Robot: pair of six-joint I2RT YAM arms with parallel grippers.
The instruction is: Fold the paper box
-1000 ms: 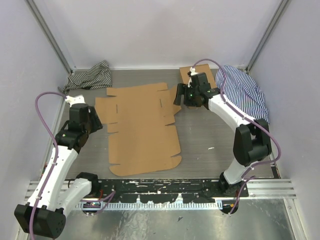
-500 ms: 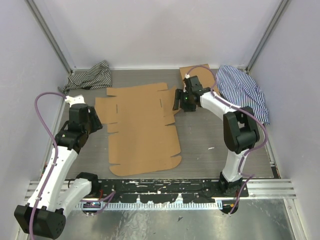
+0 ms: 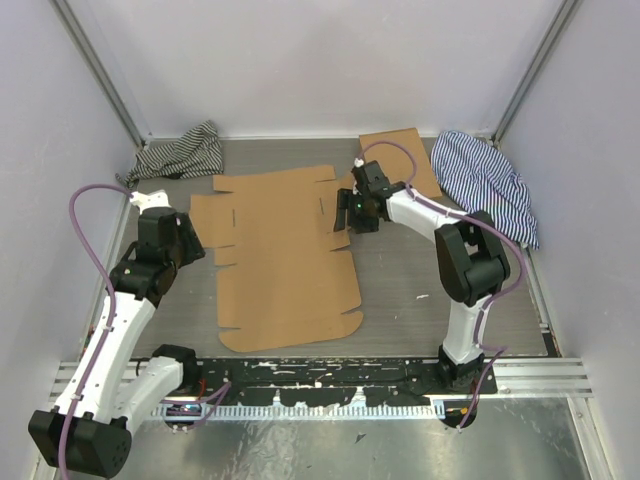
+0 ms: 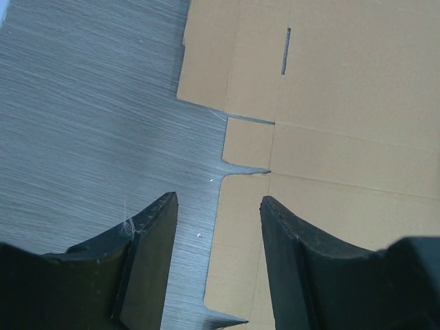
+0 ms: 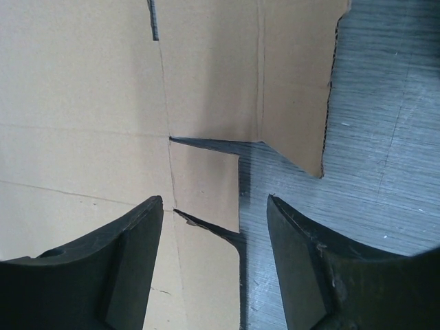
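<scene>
Where the grey wood-grain table (image 3: 410, 270) sits enclosed by plain white walls (image 3: 320, 60), the paper box (image 3: 285, 250) lies flat and unfolded at centre, flaps spread.
Left gripper (image 4: 216, 213): fingers spread apart, empty, above the box's left-edge tabs.
Right gripper (image 5: 213, 206): fingers parted, empty, above small flaps on the box's right edge that lift slightly and cast shadows.
Far left corner: dark striped cloth (image 3: 180, 152).
Far right: blue striped cloth (image 3: 490, 180), beside a smaller cardboard piece (image 3: 400, 150).
Near edge: metal mounting rail (image 3: 540, 372).
</scene>
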